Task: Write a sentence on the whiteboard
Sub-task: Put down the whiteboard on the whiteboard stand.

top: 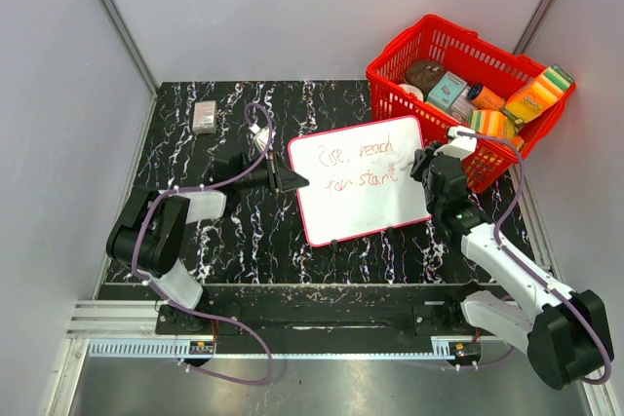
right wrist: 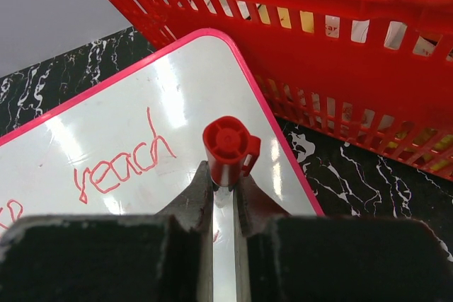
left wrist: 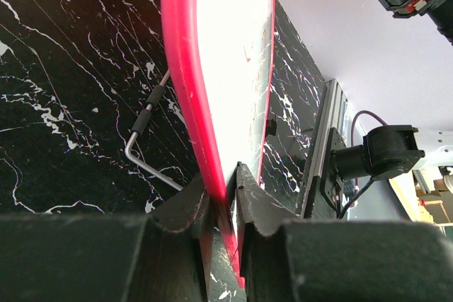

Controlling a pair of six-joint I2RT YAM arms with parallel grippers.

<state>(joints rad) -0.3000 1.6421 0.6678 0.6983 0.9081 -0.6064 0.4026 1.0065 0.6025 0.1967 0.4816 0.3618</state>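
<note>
The whiteboard (top: 363,182), white with a thin red rim, lies tilted in the middle of the black marble table. Red cursive writing (top: 363,165) fills two short rows; the word "reach" shows in the right wrist view (right wrist: 124,164). My left gripper (top: 290,179) is shut on the board's left edge; the red rim (left wrist: 185,83) runs between its jaws. My right gripper (top: 425,165) is over the board's right edge, shut on a red-capped marker (right wrist: 228,148) that stands upright over the board (right wrist: 106,132).
A red basket (top: 466,94) full of packaged goods stands just behind my right gripper, close in the right wrist view (right wrist: 340,54). A small grey eraser block (top: 204,116) lies at the far left. A bent metal stand (left wrist: 141,143) lies under the board.
</note>
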